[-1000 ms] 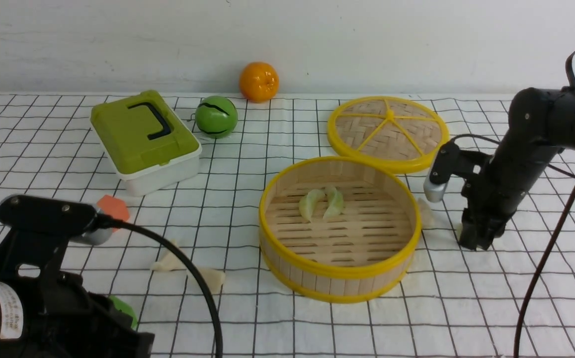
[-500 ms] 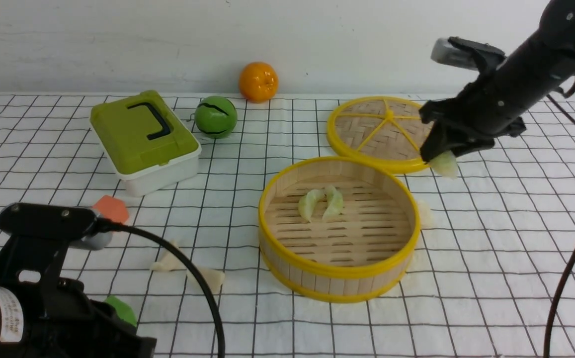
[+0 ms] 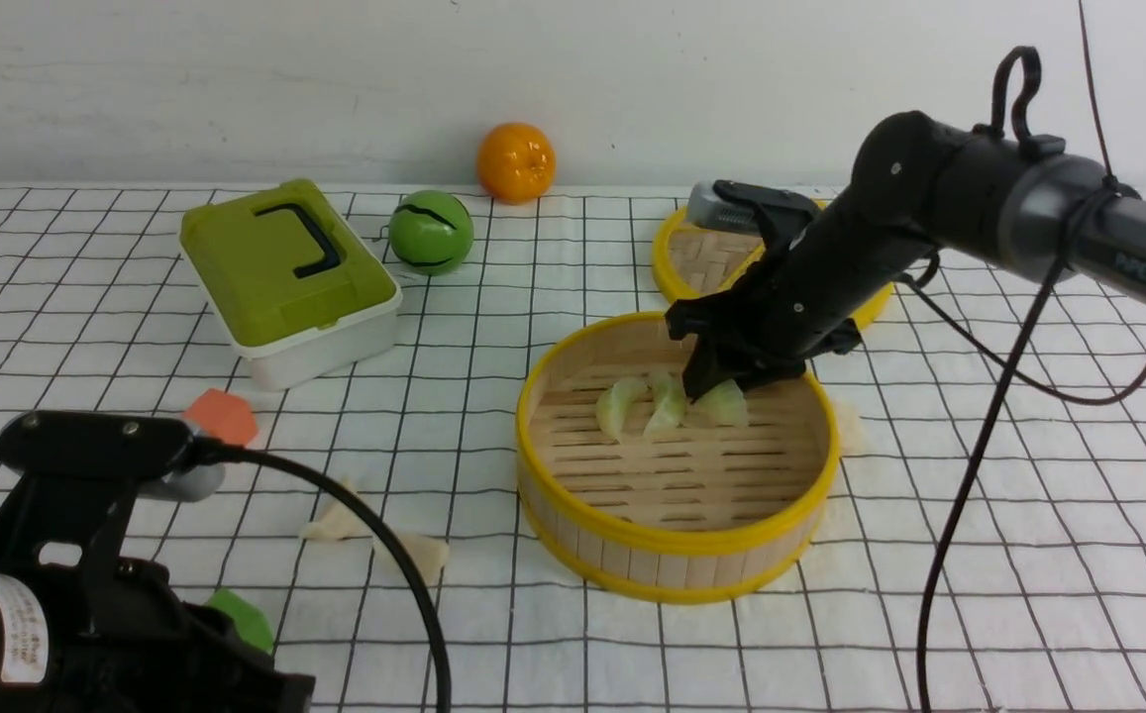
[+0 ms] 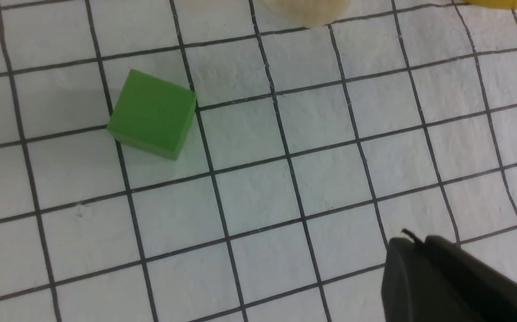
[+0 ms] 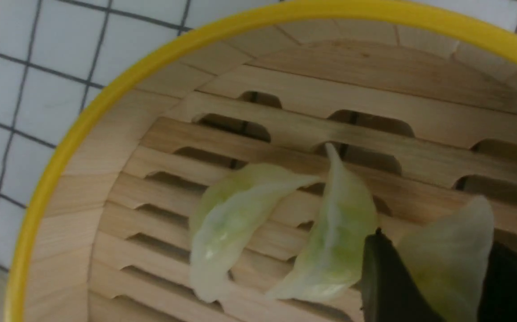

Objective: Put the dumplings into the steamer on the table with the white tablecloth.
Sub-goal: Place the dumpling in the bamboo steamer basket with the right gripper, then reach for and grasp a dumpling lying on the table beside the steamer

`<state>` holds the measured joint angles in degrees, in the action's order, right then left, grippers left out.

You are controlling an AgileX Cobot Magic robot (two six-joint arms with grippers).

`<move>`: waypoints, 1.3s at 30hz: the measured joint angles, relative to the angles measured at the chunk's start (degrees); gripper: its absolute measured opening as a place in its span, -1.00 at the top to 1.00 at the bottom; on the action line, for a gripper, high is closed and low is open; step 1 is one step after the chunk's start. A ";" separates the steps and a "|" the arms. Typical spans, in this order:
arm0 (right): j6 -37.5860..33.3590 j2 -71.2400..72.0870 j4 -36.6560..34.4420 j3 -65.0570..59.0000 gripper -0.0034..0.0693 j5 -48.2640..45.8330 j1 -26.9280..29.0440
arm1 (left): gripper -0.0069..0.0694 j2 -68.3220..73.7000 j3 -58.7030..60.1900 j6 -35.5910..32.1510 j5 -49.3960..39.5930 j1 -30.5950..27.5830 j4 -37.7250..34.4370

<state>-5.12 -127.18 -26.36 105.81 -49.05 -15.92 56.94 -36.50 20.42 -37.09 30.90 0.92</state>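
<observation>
The steamer (image 3: pixel 677 540) stands on the white tablecloth (image 3: pixel 929 614) that covers the table. Two pale green dumplings (image 3: pixel 620 404) (image 3: pixel 667 404) lie on its slats. My right gripper (image 3: pixel 716 388) reaches down inside it, shut on a third dumpling (image 3: pixel 728 404) just right of those two. The right wrist view shows that dumpling (image 5: pixel 446 259) between the dark fingers (image 5: pixel 381 273). More dumplings lie on the cloth: two (image 3: pixel 335 520) (image 3: pixel 424 555) left of the steamer and two (image 3: pixel 848 421) against its right side. My left gripper (image 4: pixel 412 243) hangs shut and empty over the cloth.
A green-lidded box (image 3: pixel 285 272), a green ball (image 3: pixel 431 233) and an orange (image 3: pixel 516 162) sit at the back left. The woven lid (image 3: pixel 721 253) lies behind the steamer, partly hidden by my right arm. An orange cube (image 3: pixel 223 416) and a green cube (image 4: pixel 153 114) lie near my left arm.
My right gripper lifted a dumpling off the cloth right of the steamer, swung up and left, then came down into the steamer. The left arm has barely moved.
</observation>
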 joint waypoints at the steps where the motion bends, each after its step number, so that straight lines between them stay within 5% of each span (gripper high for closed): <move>1: 0.61 -0.34 0.35 0.00 0.35 0.46 0.00 | 0.76 0.00 0.00 0.00 0.00 0.00 -0.05; 8: 3.03 -0.42 0.77 0.00 0.26 0.79 0.00 | 0.74 0.00 0.00 0.00 0.00 0.00 -0.05; 12: 3.05 0.53 0.41 0.00 -0.11 0.13 0.00 | 0.72 0.00 0.00 0.00 0.00 0.00 -0.05; 16: 3.04 3.23 -0.02 0.24 -0.25 -0.64 0.00 | 0.72 0.00 0.00 0.00 0.13 0.00 -0.05; 23: 4.45 10.06 9.28 0.57 -0.22 -4.39 1.53 | 0.72 0.00 0.00 0.00 1.78 0.00 -0.05; 28: 12.96 10.28 21.52 0.48 -0.17 -9.23 5.19 | 0.72 0.00 0.00 0.00 2.20 0.00 -0.05; 39: 16.67 0.45 17.61 0.03 -0.16 -6.74 6.22 | 0.72 0.00 0.00 0.00 2.20 0.00 -0.05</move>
<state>11.55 -126.74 -8.75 105.84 -55.78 -9.70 56.94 -36.50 20.42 -34.89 30.90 0.87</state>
